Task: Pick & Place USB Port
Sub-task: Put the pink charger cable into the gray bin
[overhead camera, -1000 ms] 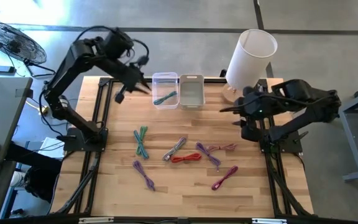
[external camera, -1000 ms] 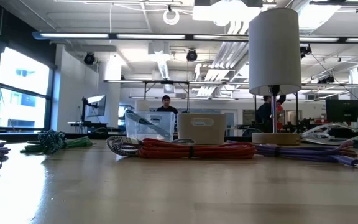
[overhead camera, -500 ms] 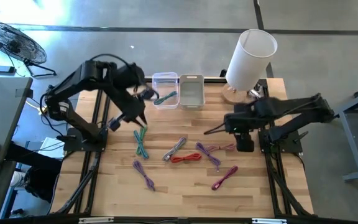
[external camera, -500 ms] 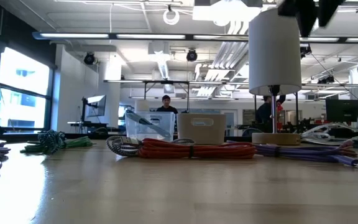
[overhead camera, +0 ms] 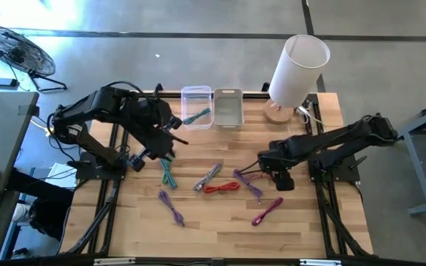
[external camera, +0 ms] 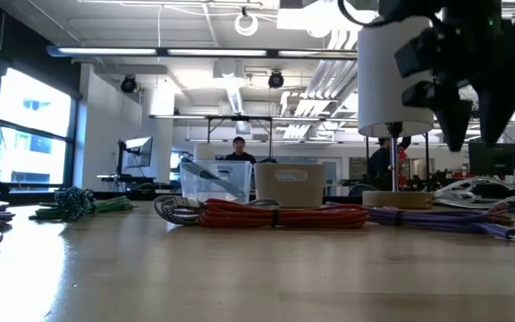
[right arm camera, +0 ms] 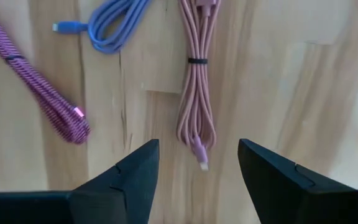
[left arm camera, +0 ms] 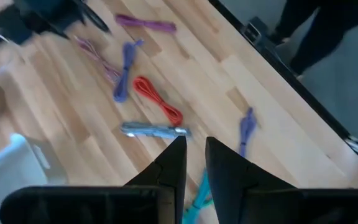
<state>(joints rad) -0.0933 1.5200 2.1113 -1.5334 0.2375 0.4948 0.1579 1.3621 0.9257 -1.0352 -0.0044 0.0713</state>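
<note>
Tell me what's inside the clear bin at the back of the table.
The clear bin holds one teal cable, lying diagonally on its floor. Nothing else shows inside from above. The white bin beside it looks empty.

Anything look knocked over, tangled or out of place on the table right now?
Nothing stands out. One teal cable lies in the clear bin; another teal cable and a green one lie crossed on the table. The lamp stands at the far edge.
</note>
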